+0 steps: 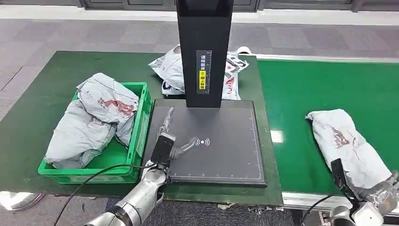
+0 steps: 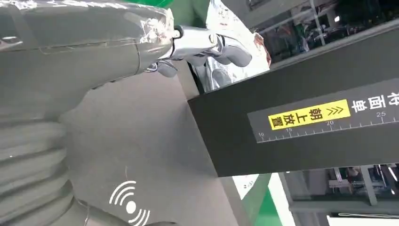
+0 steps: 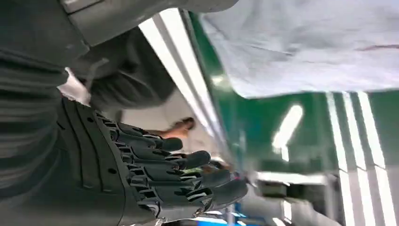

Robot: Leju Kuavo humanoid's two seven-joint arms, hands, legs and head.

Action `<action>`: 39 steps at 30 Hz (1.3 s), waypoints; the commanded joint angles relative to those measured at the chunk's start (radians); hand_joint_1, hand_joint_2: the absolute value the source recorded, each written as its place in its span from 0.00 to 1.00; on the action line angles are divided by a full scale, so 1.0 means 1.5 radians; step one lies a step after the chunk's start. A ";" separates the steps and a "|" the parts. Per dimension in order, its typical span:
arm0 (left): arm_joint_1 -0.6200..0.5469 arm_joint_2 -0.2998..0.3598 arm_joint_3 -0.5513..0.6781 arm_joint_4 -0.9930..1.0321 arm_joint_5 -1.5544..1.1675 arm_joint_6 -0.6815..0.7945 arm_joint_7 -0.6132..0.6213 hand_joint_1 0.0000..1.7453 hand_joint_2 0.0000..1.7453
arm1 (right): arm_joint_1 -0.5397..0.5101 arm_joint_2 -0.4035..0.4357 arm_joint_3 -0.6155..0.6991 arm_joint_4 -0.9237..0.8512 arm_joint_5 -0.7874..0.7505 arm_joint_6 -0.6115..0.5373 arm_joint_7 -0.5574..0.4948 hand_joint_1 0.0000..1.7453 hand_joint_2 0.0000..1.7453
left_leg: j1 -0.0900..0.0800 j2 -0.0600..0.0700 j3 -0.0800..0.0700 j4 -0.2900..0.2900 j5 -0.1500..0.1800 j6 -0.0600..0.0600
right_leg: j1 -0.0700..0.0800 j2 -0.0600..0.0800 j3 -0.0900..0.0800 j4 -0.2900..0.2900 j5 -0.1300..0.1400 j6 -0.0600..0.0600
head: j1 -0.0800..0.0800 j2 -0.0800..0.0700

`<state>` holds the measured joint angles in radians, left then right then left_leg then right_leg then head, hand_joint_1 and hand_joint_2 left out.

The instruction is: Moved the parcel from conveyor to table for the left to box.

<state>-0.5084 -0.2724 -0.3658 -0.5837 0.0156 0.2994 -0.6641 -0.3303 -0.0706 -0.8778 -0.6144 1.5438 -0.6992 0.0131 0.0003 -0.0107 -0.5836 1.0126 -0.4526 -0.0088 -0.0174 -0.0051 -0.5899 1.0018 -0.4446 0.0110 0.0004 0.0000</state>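
Observation:
A grey parcel with a red print lies on the green conveyor at the right, also seen close up in the right wrist view as the grey parcel. My right hand is at the parcel's near end by the conveyor's front edge. Its dark fingers are stretched out and apart, holding nothing. My left hand hovers over the black scanner plate with silver fingers spread and empty. The green box at the left holds two grey parcels.
A black scanner post rises from the back of the plate, with a yellow label. Behind it lies a white parcel on the green table. A metal rail edges the conveyor's front.

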 commanded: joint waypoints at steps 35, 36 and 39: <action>0.027 0.029 0.072 -0.037 -0.017 -0.026 0.008 0.00 1.00 | -0.132 0.024 0.133 0.167 -0.212 0.073 -0.251 1.00 1.00 | 0.001 0.009 0.000 0.000 0.002 0.002 | 0.000 0.008 0.000 -0.003 0.006 0.003 | 0.000 0.000; 0.027 0.028 0.073 -0.037 -0.018 -0.025 0.007 0.00 1.00 | -0.128 0.023 0.139 0.162 -0.219 0.075 -0.251 1.00 1.00 | 0.001 0.008 0.000 -0.001 0.002 0.002 | 0.000 0.008 0.000 -0.003 0.006 0.003 | 0.000 0.000; 0.028 0.027 0.085 -0.037 -0.006 -0.048 0.009 0.00 1.00 | -0.105 0.067 0.179 0.054 -0.455 0.117 -0.430 1.00 1.00 | 0.001 0.005 0.000 0.000 0.002 0.003 | 0.001 0.005 0.000 -0.003 0.005 0.004 | 0.000 0.000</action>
<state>-0.4598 -0.2571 -0.2945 -0.6581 -0.0126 0.2670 -0.6580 -0.4829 -0.0835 -0.7332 -0.3414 1.2299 -0.5901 -0.3647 0.0012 -0.0078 -0.5835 1.0130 -0.4485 -0.0043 -0.0168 -0.0018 -0.5880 0.9981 -0.4374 0.0175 0.0004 0.0000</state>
